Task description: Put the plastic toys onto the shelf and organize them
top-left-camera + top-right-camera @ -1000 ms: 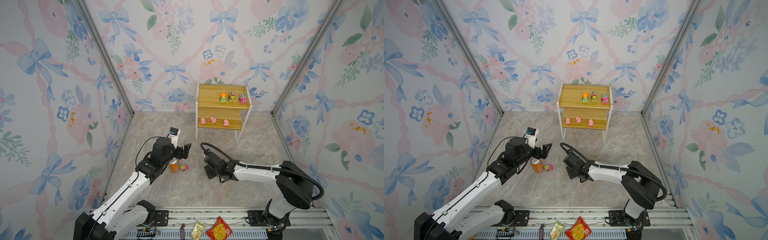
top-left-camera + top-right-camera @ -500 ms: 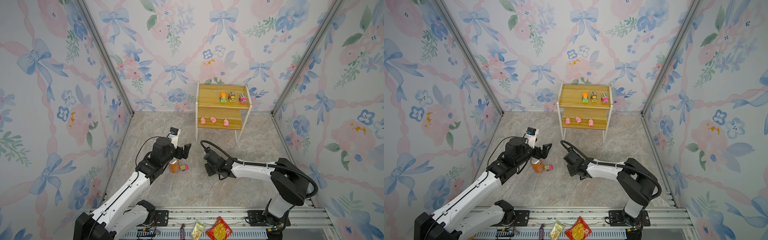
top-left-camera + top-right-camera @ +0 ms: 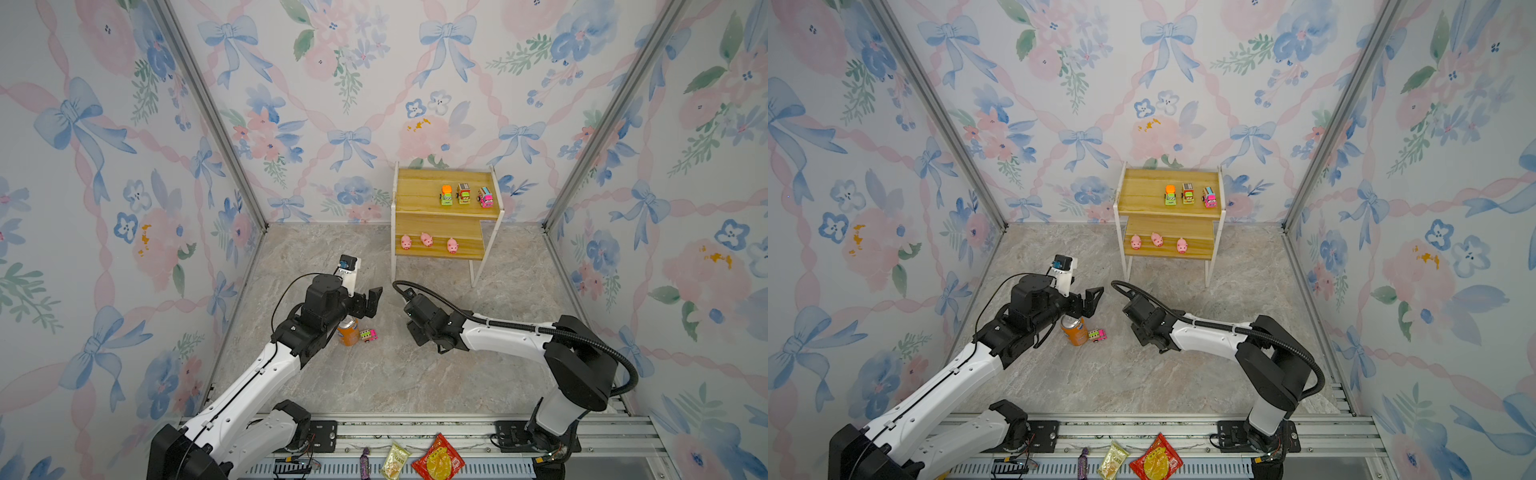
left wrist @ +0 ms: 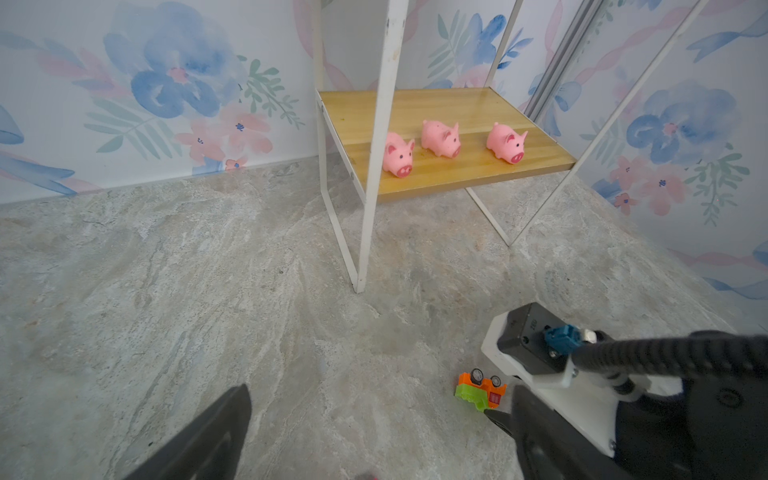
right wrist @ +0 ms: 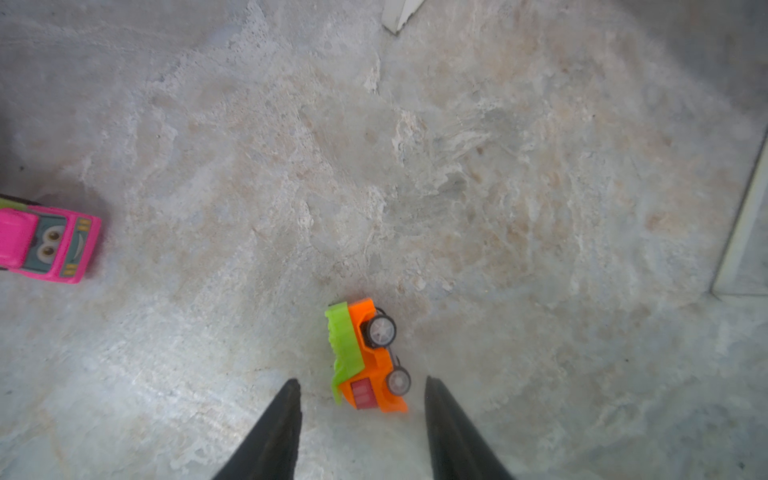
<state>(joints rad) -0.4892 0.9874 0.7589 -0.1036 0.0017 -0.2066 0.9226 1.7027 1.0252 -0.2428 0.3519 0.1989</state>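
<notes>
Since a second earlier the right gripper had crept slightly toward the shelf; its jaws stood apart, flanking but not touching the orange truck, which lay on its side on the floor. The left gripper stayed wide open above the can and pink truck. With three trucks and three pigs shelved, a grasp on the orange truck seemed next.

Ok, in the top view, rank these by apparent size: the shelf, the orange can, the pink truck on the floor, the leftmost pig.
1. shelf
2. orange can
3. pink truck
4. leftmost pig
</notes>
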